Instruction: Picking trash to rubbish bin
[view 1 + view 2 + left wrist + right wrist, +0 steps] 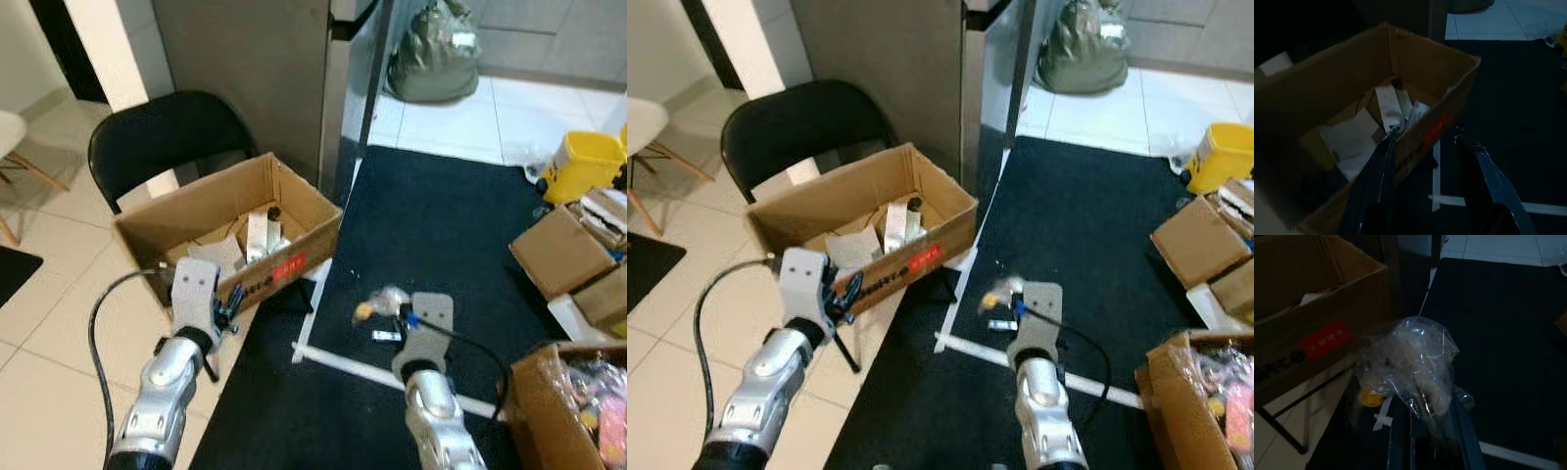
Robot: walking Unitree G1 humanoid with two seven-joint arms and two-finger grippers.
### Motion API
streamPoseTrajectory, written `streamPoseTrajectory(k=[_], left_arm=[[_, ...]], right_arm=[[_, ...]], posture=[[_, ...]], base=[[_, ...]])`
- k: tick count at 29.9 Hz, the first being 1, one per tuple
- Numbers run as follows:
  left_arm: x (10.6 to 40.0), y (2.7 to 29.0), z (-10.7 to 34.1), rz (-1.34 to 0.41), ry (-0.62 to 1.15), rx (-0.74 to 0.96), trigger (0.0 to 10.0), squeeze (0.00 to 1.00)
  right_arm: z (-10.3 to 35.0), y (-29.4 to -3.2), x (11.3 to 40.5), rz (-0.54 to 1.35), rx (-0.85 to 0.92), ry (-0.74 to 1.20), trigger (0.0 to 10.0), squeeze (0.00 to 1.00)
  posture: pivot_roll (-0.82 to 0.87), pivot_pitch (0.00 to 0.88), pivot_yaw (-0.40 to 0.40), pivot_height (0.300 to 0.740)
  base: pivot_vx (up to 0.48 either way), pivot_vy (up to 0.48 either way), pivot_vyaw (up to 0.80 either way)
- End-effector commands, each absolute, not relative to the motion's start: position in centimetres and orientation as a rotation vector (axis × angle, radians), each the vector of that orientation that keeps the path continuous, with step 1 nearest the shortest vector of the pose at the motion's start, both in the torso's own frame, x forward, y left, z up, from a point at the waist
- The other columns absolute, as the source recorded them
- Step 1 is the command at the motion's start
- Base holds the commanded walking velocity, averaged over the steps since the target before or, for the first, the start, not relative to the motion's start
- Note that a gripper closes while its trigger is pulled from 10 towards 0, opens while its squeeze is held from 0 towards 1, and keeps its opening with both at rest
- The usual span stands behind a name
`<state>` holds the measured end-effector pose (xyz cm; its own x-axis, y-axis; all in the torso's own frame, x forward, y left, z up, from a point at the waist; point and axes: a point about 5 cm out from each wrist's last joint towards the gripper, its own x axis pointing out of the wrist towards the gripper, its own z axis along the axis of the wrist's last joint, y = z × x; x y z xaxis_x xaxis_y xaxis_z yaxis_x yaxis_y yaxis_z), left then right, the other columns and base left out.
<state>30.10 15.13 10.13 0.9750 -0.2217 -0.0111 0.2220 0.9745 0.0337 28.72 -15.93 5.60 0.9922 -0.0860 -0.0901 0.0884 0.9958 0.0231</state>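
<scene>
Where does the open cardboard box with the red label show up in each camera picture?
Left eye: cardboard box left of centre, on the black chair.
Right eye: centre-left.
Left wrist: beyond the left gripper.
Right wrist: near the right gripper.
Shared landmark: red label.

cardboard box (294, 262) label (red), print illegible

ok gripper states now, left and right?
Left gripper: open, empty, by the cardboard box.
Right gripper: shut on the clear plastic bag.
</scene>
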Motion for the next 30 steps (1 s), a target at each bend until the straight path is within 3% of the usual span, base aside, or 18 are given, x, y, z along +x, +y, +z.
streamPoseTrajectory(k=[1,30], left_arm=[[29.82,15.15,9.62,-0.228,0.025,0.044,10.0,0.07],[29.78,15.06,9.66,-0.236,0.024,0.049,10.0,0.07]], right_arm=[[4.94,-16.17,28.31,-0.097,0.028,0.115,10.0,0.00],[5.05,-15.87,28.42,-0.076,0.010,0.114,10.0,0.00]], posture=[[-0.02,0.140,0.060,0.740],[-0.02,0.140,0.060,0.740]], base=[[0.341,0.000,0.00],[0.343,0.000,0.00]])
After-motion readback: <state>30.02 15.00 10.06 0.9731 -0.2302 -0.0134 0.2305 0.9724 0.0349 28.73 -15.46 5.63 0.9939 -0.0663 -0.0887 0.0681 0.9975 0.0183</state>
